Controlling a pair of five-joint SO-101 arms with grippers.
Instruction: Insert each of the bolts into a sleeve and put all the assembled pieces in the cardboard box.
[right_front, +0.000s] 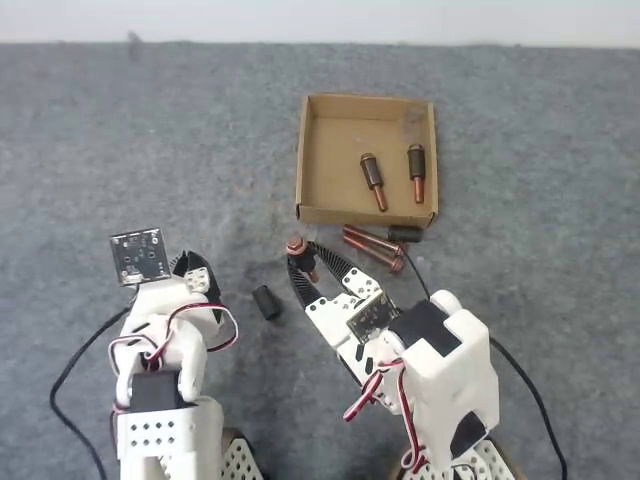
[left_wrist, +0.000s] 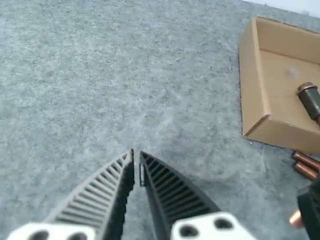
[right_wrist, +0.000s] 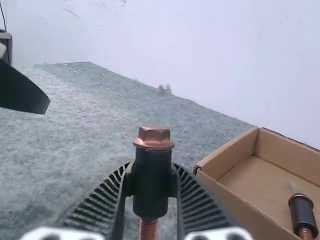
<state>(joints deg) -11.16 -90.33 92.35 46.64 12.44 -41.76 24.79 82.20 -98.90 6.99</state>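
Bolt (right_wrist: 153, 138) and sleeve (right_wrist: 151, 165) are held upright as one joined piece in the right gripper (right_wrist: 151, 185). Its jaws are closed on the black sleeve, with the copper head above and the shank below. The piece is found near the front wall of the cardboard box (right_front: 366, 214), in which two assembled pieces (right_front: 374, 180) are laid.

The bolt is judged to be stiff, metallic and rather heavy for its size. The sleeve looks smooth, so the bolt may slip out if it is tilted head down. The middle of the sleeve is judged the best place for a grip.

Two loose bolts (right_front: 372, 245) and a loose sleeve (right_front: 404, 234) lie just beside the box, and another sleeve (right_front: 265, 301) lies apart. The left gripper (left_wrist: 136, 155) is almost closed on nothing, above the carpet (left_wrist: 100, 75).
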